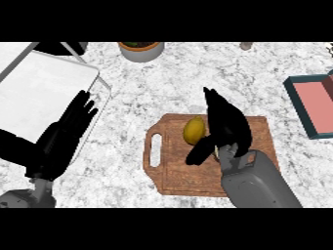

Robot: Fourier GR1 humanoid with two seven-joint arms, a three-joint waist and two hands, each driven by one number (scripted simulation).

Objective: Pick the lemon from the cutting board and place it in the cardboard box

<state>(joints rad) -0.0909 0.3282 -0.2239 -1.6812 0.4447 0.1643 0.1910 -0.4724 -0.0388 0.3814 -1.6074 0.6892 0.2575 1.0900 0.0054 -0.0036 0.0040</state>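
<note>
We find the lemon (194, 130) lying on the wooden cutting board (190, 180), toward its upper middle, with our right hand (226, 124) just beside it on the right. That hand's fingers are straight and spread, pointing up the board, while the thumb angles down to the left below the fruit; nothing is curled round the lemon yet. Whether any finger already touches the peel we cannot say, since the dark hand overlaps the fruit's right edge from this steep angle.

Our left hand (64, 134) rests open at the left of the surface, fingers straight, over the corner of a white tray (25, 83).

The main risk we see is the lemon rolling. It is smooth and oval, and if our fingers close from one side only, they may nudge it left toward the board's handle slot (155, 149) rather than trap it. A thumb that arrives late would cause the same thing.

The second risk lies in the carry. The box (320, 105), teal outside and pink inside, sits well apart at the right edge with its lid standing open; a shallow hold could let the fruit slip on the way, or our hand could clip the near wall if it comes in low.

A pot (140, 49) stands at the top, clear of that path.
</note>
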